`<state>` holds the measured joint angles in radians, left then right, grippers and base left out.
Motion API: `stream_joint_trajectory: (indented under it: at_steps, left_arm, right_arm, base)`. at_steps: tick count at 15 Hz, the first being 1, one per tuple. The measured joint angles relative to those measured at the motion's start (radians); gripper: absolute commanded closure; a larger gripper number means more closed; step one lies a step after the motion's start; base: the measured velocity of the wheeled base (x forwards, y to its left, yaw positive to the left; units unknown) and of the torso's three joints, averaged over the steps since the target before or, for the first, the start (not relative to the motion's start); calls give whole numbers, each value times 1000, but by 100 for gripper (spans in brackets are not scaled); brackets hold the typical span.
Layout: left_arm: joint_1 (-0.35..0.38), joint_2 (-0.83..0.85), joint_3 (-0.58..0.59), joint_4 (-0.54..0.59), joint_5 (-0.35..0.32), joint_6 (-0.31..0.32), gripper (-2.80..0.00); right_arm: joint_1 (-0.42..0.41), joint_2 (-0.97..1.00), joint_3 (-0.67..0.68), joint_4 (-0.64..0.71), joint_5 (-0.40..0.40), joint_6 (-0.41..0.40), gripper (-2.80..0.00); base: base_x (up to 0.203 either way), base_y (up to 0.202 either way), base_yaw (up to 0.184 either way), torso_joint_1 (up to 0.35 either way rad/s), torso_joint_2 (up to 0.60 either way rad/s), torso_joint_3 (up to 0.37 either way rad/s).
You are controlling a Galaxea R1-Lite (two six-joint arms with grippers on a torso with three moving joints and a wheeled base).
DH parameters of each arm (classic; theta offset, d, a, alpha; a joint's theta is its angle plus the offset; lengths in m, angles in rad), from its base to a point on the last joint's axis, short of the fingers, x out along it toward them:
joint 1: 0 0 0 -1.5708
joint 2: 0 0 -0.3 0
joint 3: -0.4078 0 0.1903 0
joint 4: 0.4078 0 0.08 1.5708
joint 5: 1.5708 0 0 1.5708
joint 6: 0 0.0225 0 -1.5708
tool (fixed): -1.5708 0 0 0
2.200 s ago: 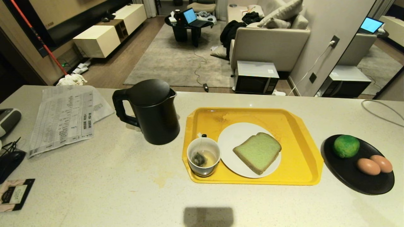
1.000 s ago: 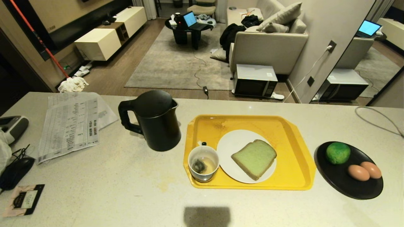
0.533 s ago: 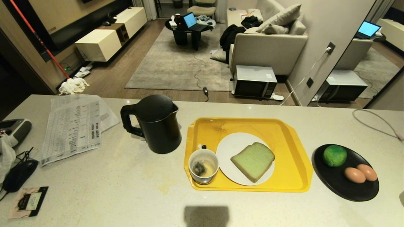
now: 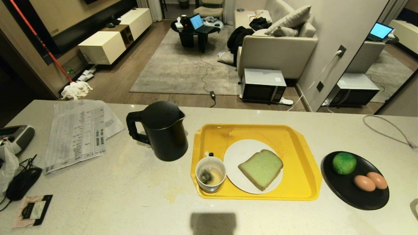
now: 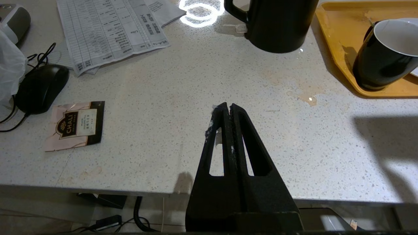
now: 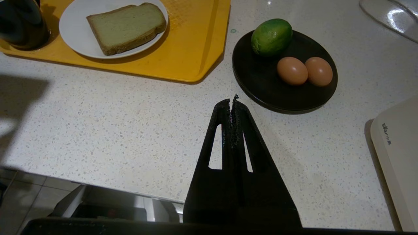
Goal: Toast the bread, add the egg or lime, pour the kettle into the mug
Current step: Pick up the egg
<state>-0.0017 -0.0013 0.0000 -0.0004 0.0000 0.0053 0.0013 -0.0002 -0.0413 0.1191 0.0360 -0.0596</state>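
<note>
On the speckled stone counter stands the matte black kettle, a smooth cylinder with lid closed and loop handle pointing left. Just beside it lies a glossy yellow plastic tray. On the tray sits the rounded mug, white inside, holding a tea bag in pale liquid, and next to it a round white plate carrying the square slice of pale green bread with brown crust. Right of the tray, a flat black dish holds the bumpy green lime and two smooth brown eggs, touching each other. The left gripper and right gripper are both clenched, empty, above the counter's near edge. Printed paper sheets lie at far left.
</note>
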Motion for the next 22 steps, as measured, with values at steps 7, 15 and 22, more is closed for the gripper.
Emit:
stream_joint_trajectory:
  at_steps: [7, 15, 22]
  left_arm:
    - [0, 0, 0, -1, 0, 1, 0]
    - [0, 0, 0, -1, -1, 4, 0]
    - [0, 0, 0, -1, -2, 2, 0]
  right_arm:
    - [0, 0, 0, 0, 1, -3, 0]
    - [0, 0, 0, 0, 0, -4, 0]
    - [0, 0, 0, 0, 0, -4, 0]
  base:
    - [0, 0, 0, 19, -34, -15]
    - [0, 0, 0, 2, 1, 87]
    - [0, 0, 0, 0, 2, 75]
